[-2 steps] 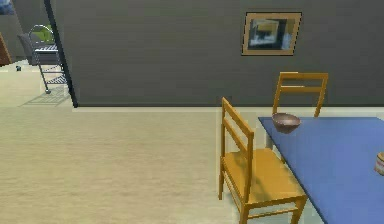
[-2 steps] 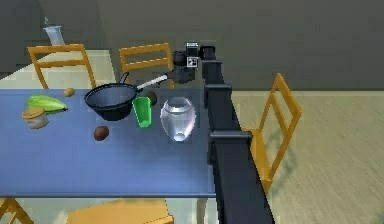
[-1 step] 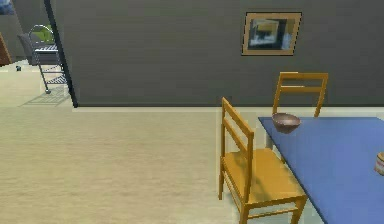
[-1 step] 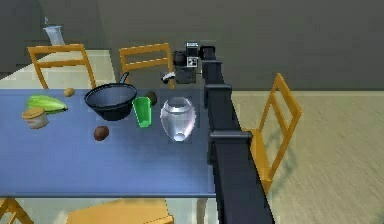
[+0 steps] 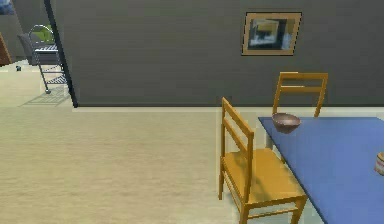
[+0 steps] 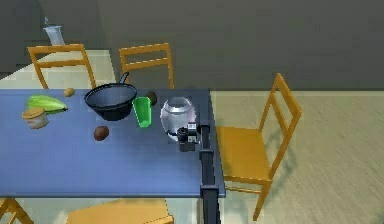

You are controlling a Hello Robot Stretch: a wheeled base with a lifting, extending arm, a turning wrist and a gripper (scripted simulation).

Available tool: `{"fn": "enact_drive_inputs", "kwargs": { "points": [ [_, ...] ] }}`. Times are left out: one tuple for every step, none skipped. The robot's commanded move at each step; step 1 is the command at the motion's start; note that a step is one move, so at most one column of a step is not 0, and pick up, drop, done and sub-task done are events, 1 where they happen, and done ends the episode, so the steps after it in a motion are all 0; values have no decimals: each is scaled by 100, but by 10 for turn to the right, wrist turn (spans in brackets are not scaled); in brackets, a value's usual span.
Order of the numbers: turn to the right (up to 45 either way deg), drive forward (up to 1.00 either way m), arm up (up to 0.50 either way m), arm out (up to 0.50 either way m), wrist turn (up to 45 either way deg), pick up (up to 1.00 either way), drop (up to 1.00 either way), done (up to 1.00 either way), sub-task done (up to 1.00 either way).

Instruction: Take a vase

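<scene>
A rounded clear glass vessel (image 6: 177, 110), which could be the vase, stands on the blue table (image 6: 90, 165) near its right end. My arm (image 6: 208, 175) rises from the bottom edge of the arm side view. At its far end the gripper (image 6: 183, 134) sits right at the vessel's lower right side. Because the vessel rests on the tabletop at the gripper, I cannot tell whether anything is held. A small pale grey vase-like thing (image 6: 52, 34) is far off at the top left.
On the table are a dark bowl (image 6: 110, 100), a green cup (image 6: 144, 111), a brown ball (image 6: 101, 132), green-yellow fruit (image 6: 45, 103) and a jar (image 6: 37, 118). Wooden chairs (image 6: 258, 140) ring it. In the forward view are a table corner with a bowl (image 5: 286, 122), two chairs (image 5: 255, 170), a framed picture (image 5: 271, 33) and a cart (image 5: 45, 62).
</scene>
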Motion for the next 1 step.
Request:
{"fn": "enact_drive_inputs", "kwargs": {
  "points": [
    [0, 0, 0, 0, 0, 100, 0, 0, 0]
  ]
}}
